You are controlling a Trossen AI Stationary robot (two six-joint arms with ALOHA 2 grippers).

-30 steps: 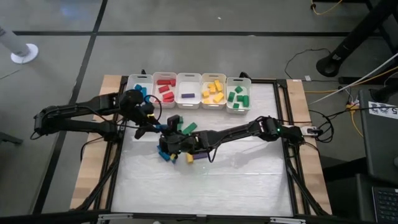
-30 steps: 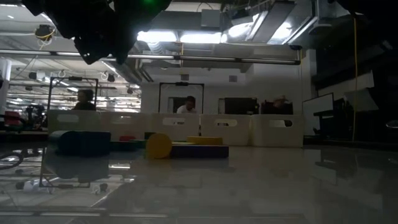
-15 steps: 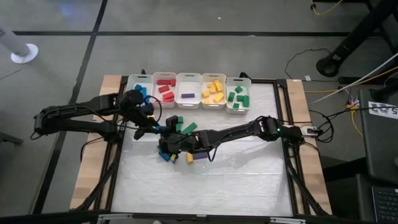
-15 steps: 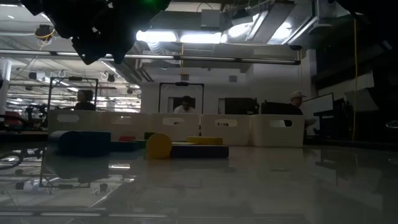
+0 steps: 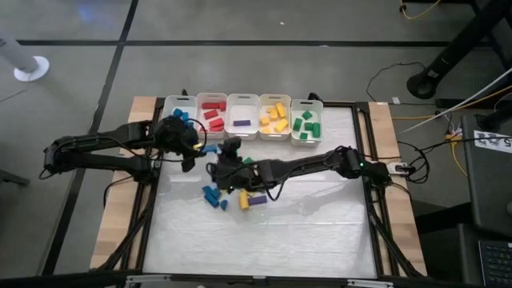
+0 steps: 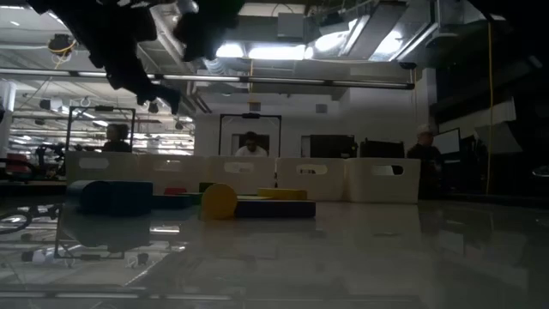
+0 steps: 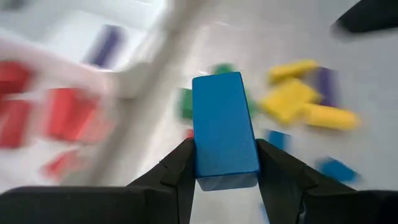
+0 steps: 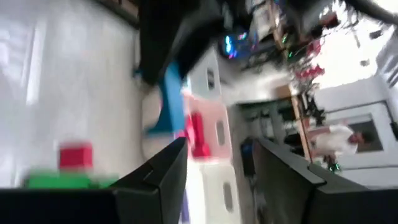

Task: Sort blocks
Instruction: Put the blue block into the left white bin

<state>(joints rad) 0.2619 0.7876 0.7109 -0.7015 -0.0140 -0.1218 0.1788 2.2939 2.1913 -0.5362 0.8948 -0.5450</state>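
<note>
In our left wrist view, closest to us, the left gripper [image 7: 225,163] is clamped on a blue block [image 7: 224,129]: the bar stands lengthwise between the two dark fingers [image 7: 180,168], pinched on its long sides, its far end reaching out past the fingertips. From above we find that same left gripper [image 5: 194,152] over the worktop [image 5: 320,224] just in front of the row of white bins [image 5: 243,117], with the blue block a small patch at its tip.

Just beside it we see the right gripper [image 5: 230,158], reaching in from the right arm. In its own wrist view the two fingers [image 8: 169,175] stand apart with nothing between them [image 8: 217,171]; past them we make out a red block [image 8: 76,155] and a green block [image 8: 62,180] on the worktop.

Below the two grippers, loose blocks lie on the worktop: blue ones [image 5: 211,194], a yellow one [image 5: 244,202] and a purple one [image 5: 257,200], close together.

Farther back, the bins hold sorted blocks by colour: blue [image 5: 180,115], red [image 5: 213,114], purple [image 5: 241,123], yellow [image 5: 276,117], green [image 5: 306,125].

Beyond the worktop, in the low view, we see people [image 6: 250,146] in the room. We can read no writing anywhere.
</note>
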